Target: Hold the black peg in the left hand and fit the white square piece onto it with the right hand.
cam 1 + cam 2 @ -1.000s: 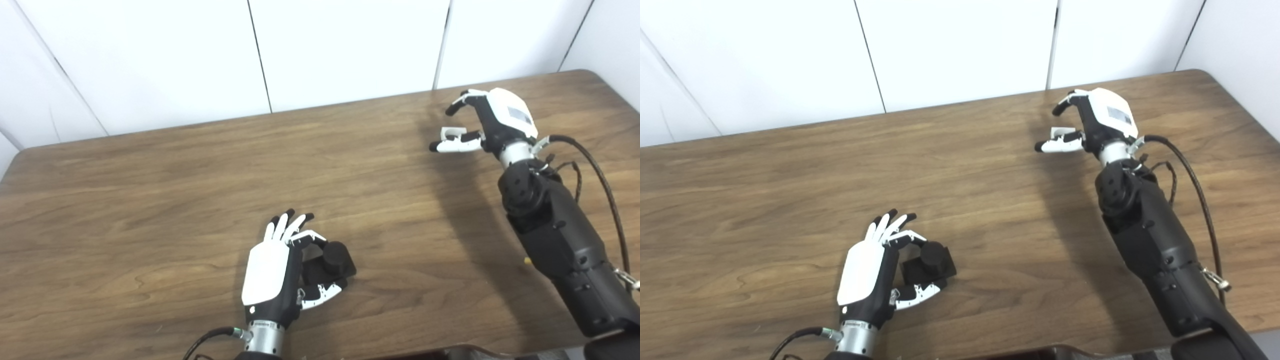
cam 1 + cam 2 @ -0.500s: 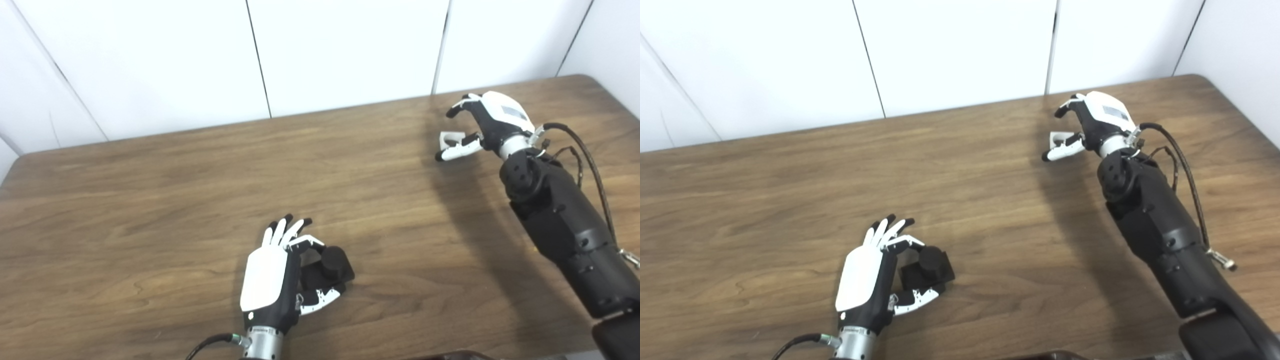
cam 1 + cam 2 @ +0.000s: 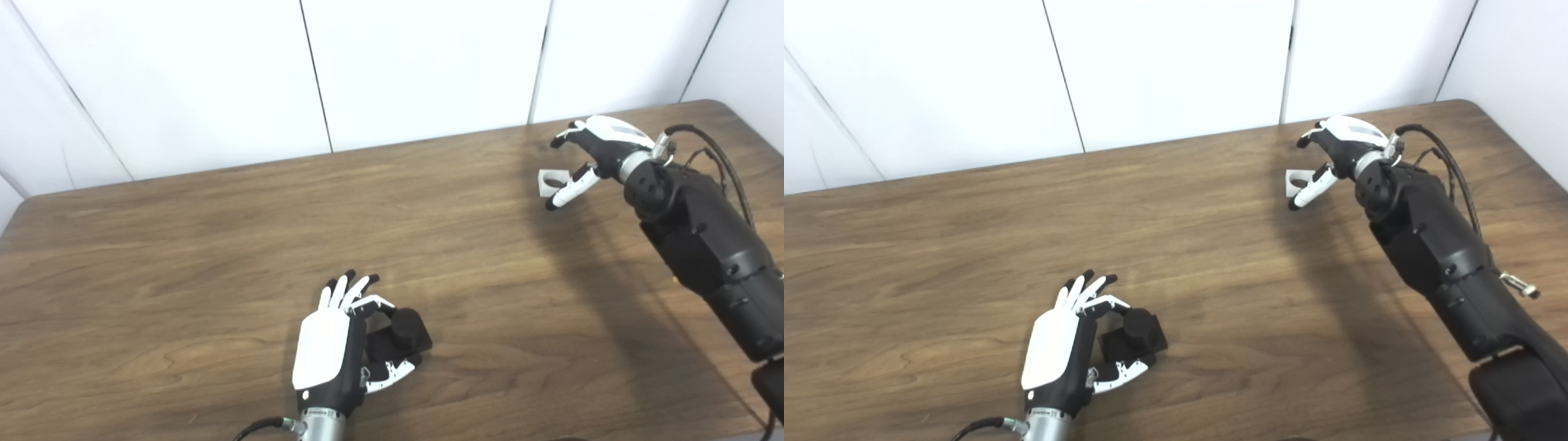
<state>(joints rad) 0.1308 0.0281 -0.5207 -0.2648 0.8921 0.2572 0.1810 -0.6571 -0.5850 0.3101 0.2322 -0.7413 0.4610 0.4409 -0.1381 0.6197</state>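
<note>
Black peg [image 3: 401,334]: upright on its square base on the desk [image 3: 184,245], my left hand [image 3: 334,349] closed around it with thumb and index finger, other fingers [image 3: 346,288] spread.
White square piece [image 3: 551,182]: far across the desk from the peg, toward the back right corner, beside my open right hand [image 3: 591,156].
Relation: the piece's hole must travel back toward the peg's vertical axis; the right hand is to carry it.
Change: my right hand has tilted, thumb now pointing down, and the view shifted slightly.

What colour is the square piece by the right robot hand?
White, with a round hole: the square piece, clearest in the left eye view.
</note>
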